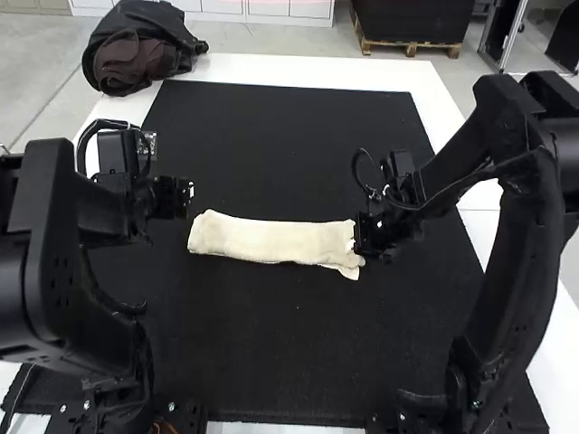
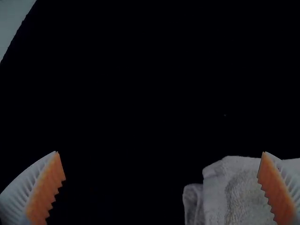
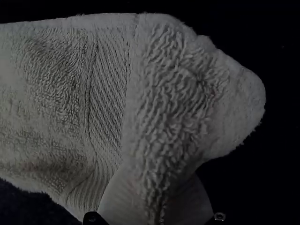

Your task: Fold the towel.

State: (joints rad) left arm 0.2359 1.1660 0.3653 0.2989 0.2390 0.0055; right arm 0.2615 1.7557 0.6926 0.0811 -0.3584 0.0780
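A: Pls, how is the L gripper (image 1: 185, 194)?

B: Fingers stand wide apart, w/ nothing between them. In the L wrist view this L gripper (image 2: 161, 152) has white ribbed fingers w/ orange pads (image 2: 45, 190). One finger is seen in front of the towel (image 2: 234, 192); if it touches, I cannot tell. In the high view, the L gripper is just beside the L end of the towel.

A: And the R gripper (image 1: 364, 237), pls?

B: It is closed on the towel, at the R end. In the R wrist view the cloth is pinched betw. the two fingers, and a part of it bulges out past them, rounded.

A: Understood. Where is the towel, and how does it lie?

B: It is abt. in the middle of the black mat (image 1: 298, 344), betw. both grippers. It is folded to a long, narrow strip, running from L to R; no. of layers I cannot tell. At the R end a small corner sticks out to the near side. Close to the pinched part there is a ribbed band (image 3: 108, 93) across the cloth.

A: And further out?

B: The mat lies on a white table (image 1: 244, 68). A dark cloth bundle (image 1: 136, 54) is at the far L corner.
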